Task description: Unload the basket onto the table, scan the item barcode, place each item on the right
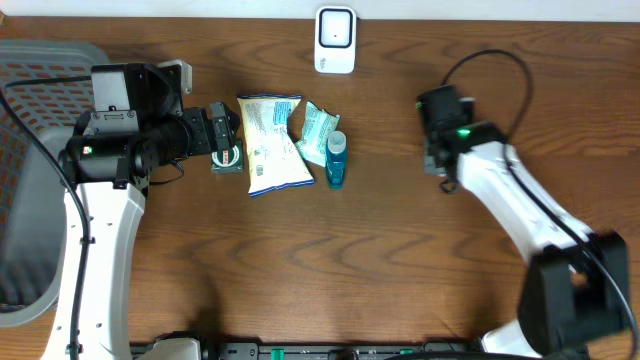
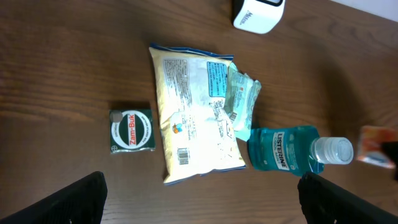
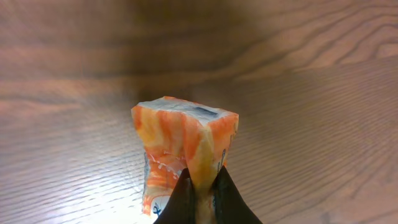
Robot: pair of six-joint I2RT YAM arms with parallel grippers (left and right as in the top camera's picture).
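Two claws, two states: my right claw (image 3: 200,190) is pressed together on one edge of a crinkled orange-and-white plastic packet (image 3: 185,140), well to the right of the pile on the brown wooden worktop (image 3: 311,93). My left claw (image 2: 210,200) hangs spread wide near a small green square box, with a pale yellow foil bag (image 2: 193,118) and a teal mouthwash bottle (image 2: 286,149) to its right. At the far edge stands a white boxy scanner (image 1: 335,40).

Wood table (image 1: 300,280): white scanner (image 1: 335,40) at far edge; green box (image 2: 131,130), snack bag (image 1: 274,143), wipes pack (image 1: 317,132), mouthwash bottle (image 1: 336,160) clustered.
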